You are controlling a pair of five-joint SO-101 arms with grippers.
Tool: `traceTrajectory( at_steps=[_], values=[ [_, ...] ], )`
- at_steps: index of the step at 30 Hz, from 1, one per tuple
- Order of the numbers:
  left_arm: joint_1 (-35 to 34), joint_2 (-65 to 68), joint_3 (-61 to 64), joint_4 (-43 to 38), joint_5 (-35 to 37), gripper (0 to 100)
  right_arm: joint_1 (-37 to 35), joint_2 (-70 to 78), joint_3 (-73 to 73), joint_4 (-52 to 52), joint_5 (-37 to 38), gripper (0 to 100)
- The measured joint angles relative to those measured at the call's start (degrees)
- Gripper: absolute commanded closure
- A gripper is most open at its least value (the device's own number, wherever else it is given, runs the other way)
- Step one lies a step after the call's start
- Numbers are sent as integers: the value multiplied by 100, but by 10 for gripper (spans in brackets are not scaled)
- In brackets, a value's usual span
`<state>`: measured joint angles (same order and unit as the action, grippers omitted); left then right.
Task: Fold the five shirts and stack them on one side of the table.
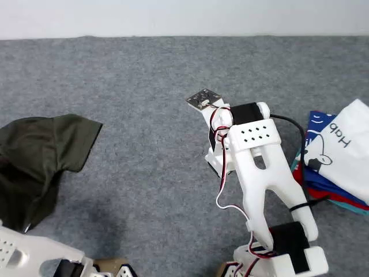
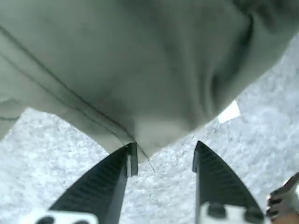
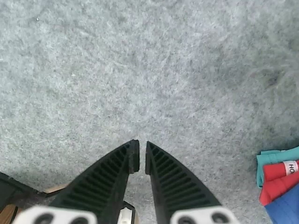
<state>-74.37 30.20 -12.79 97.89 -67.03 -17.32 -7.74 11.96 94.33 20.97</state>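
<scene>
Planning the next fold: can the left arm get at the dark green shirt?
Probably yes: the left gripper is open, with the dark green shirt just ahead and nothing between.

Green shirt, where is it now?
In the high view the green shirt lies crumpled at the left edge of the table, with the open left gripper right beside its hem.

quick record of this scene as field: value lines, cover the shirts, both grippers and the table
loose shirt: dark green, unfolded, crumpled at the left of the high view
stack: folded shirts at the right edge, white on top, blue, red and teal under it
left gripper: open, fingertips at the green shirt's edge
right gripper: shut, nothing in it, over bare felt beside the stack
table: grey felt
</scene>
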Motion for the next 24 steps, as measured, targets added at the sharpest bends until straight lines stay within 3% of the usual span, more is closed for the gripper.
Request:
traceTrajectory(
  at_steps=[8, 17, 24],
  values=[
    [0, 0, 0, -387, -659, 763, 0, 0, 0, 211, -9, 965],
    [79, 844, -62, -993, -703, 769, 0, 0, 0, 334, -9, 965],
    [132, 1090, -123, -1020, -730, 913, 0, 0, 0, 378, -9, 965]
  ],
)
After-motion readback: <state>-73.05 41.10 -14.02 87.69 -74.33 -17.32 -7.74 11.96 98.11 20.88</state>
